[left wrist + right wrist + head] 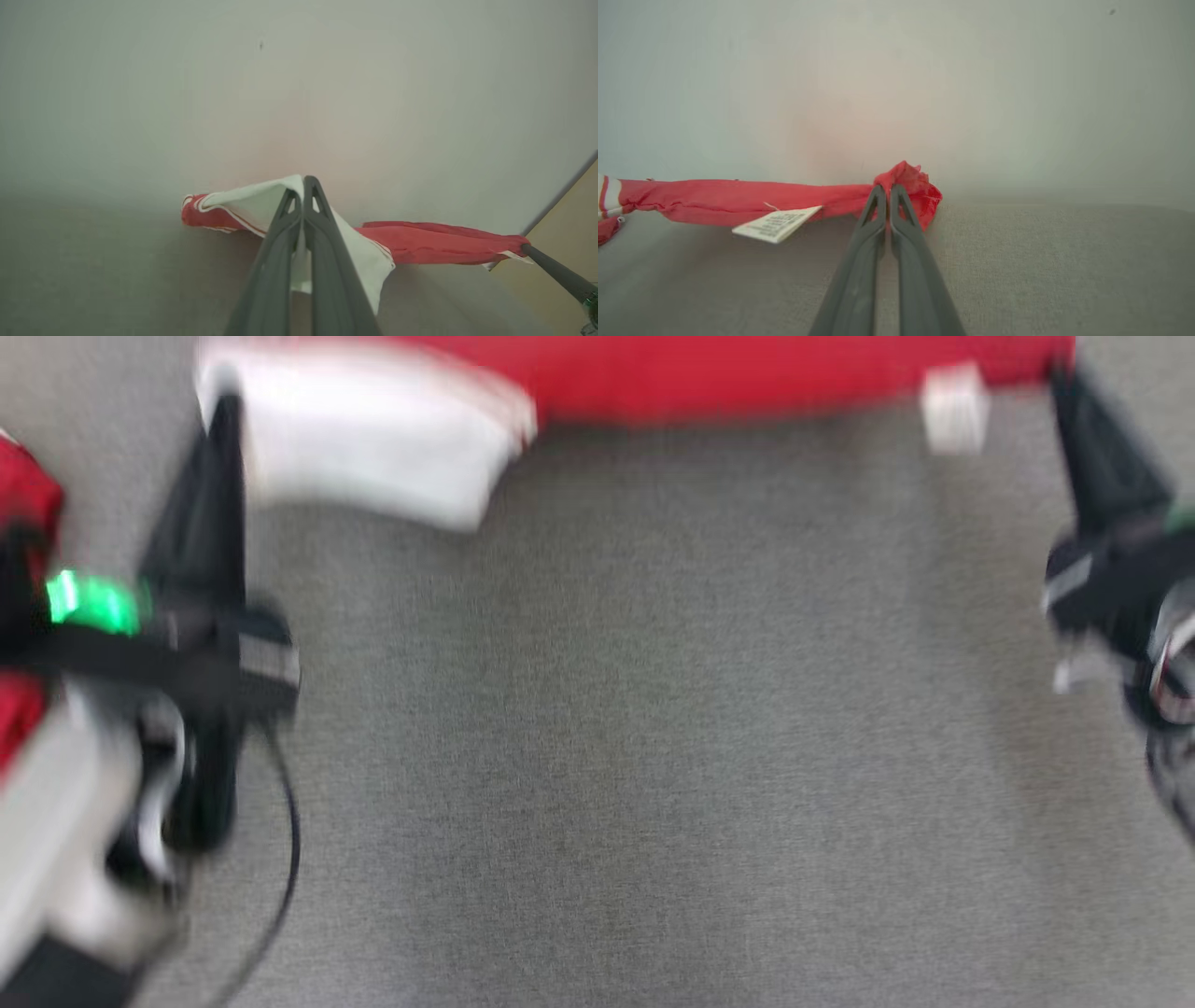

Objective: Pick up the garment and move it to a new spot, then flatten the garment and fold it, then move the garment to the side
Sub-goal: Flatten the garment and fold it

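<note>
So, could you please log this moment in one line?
left gripper: shut on red-and-white fabric garment | right gripper: shut on garment | garment: stretched between both

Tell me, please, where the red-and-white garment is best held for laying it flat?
At its two ends, one from each side: the left gripper is shut on the white part, the right gripper on the bunched red end. The garment stretches as a long band between them, so end grips should keep it spread.

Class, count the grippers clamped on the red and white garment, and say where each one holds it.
2. The left gripper pinches the white part of the garment; the right gripper pinches its red end, near the label.
</note>
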`<state>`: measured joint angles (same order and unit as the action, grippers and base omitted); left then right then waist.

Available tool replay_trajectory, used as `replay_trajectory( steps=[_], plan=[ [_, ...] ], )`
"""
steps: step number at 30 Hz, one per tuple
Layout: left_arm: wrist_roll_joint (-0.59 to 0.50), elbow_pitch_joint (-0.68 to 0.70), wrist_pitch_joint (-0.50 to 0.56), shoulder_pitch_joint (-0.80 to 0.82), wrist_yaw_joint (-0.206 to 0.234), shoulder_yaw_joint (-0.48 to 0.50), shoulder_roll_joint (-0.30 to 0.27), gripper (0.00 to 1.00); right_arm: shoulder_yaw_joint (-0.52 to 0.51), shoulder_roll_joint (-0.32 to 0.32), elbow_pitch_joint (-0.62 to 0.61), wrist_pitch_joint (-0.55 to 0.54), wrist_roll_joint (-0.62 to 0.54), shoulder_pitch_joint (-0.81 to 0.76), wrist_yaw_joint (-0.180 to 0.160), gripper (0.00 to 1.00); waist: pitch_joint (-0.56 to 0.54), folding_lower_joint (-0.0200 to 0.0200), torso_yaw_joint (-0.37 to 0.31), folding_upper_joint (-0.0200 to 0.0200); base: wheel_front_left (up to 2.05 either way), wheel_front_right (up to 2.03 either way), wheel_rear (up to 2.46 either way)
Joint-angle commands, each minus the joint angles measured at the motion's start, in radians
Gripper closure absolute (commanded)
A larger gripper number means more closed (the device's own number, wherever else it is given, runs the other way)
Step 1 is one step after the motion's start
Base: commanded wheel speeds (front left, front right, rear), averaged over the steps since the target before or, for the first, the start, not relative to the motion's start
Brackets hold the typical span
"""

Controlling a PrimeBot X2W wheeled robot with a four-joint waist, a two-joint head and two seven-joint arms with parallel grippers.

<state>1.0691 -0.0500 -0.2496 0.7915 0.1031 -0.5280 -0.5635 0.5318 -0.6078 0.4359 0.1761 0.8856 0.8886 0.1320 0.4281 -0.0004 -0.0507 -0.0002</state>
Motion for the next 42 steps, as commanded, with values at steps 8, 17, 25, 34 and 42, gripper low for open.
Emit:
replay_trajectory(
  steps=[8, 17, 25, 34, 42],
  plan=[
    [0.043, 0.273, -0.017, -0.495, 0.122, 0.094, -0.003, 1.00, -0.145, 0.008, -0.120, -0.017, 0.036, -0.401, -0.003, 1.00, -0.165, 0.0004, 0.007, 0.0002, 0.00, 0.00, 0.00],
    [0.014, 0.283, -0.016, -0.817, 0.097, 0.172, 0.143, 1.00, -0.286, 0.096, -0.193, -0.067, -0.024, -0.765, -0.003, 1.00, -0.257, 0.0004, 0.034, 0.0002, 0.00, 0.00, 0.00],
    [0.009, 0.261, -0.016, -0.983, 0.090, 0.152, 0.171, 1.00, -0.397, 0.167, -0.275, -0.144, -0.100, -0.981, -0.003, 1.00, -0.332, 0.0004, 0.040, 0.0002, 0.00, 0.00, 0.00],
    [0.017, 0.245, 0.016, -1.035, 0.079, 0.114, 0.162, 1.00, -0.551, 0.273, -0.380, -0.250, -0.183, -1.155, -0.003, 1.00, -0.340, 0.0004, 0.049, 0.0002, 0.00, 0.00, 0.00],
    [0.009, 0.215, 0.052, -0.937, 0.054, 0.100, 0.161, 1.00, -0.559, 0.329, -0.416, -0.327, -0.232, -1.099, -0.003, 1.00, -0.343, 0.0004, 0.039, 0.0002, 0.00, 0.00, 0.00]
  ],
)
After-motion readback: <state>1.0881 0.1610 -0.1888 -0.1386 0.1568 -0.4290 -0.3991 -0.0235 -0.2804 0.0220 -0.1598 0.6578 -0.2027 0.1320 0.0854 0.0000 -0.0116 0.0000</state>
